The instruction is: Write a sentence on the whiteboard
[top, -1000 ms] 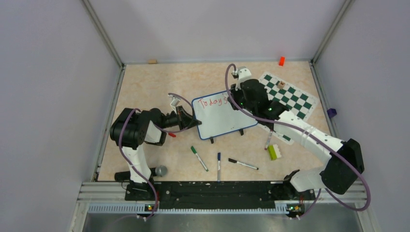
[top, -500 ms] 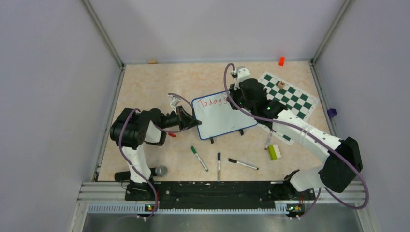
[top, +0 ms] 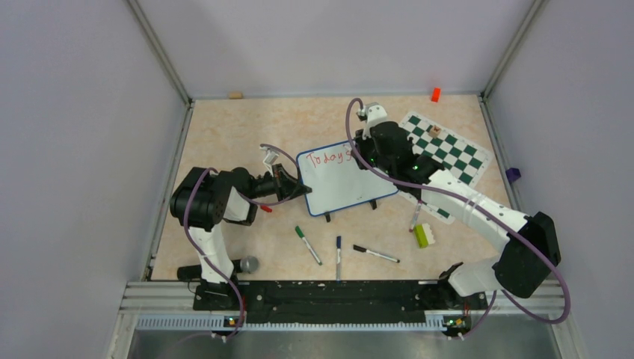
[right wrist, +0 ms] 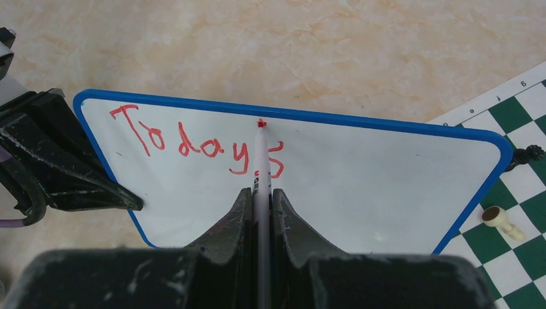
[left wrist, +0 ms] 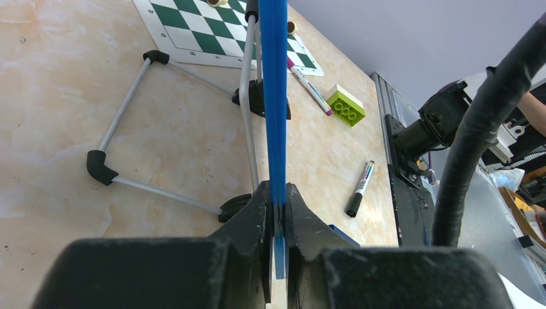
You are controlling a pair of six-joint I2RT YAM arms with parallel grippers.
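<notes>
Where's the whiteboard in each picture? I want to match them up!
Top camera: the whiteboard sits near the picture's middle, left of the chess mat.
Left wrist: seen edge-on, a thin blue strip up the middle, pinched in the left gripper.
Right wrist: its white face fills the middle, behind the red marker in the right gripper.
Shared landmark: the chess mat lies beside the board in all three.

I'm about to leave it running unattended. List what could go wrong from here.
1. The red marker in the shut right gripper seems to have its tip at the top blue frame of the small white board; the next stroke may land on the frame, not the surface.
2. The left gripper alone pinches the board's edge; writing pressure could tilt or slide it on its thin wire stand.
</notes>
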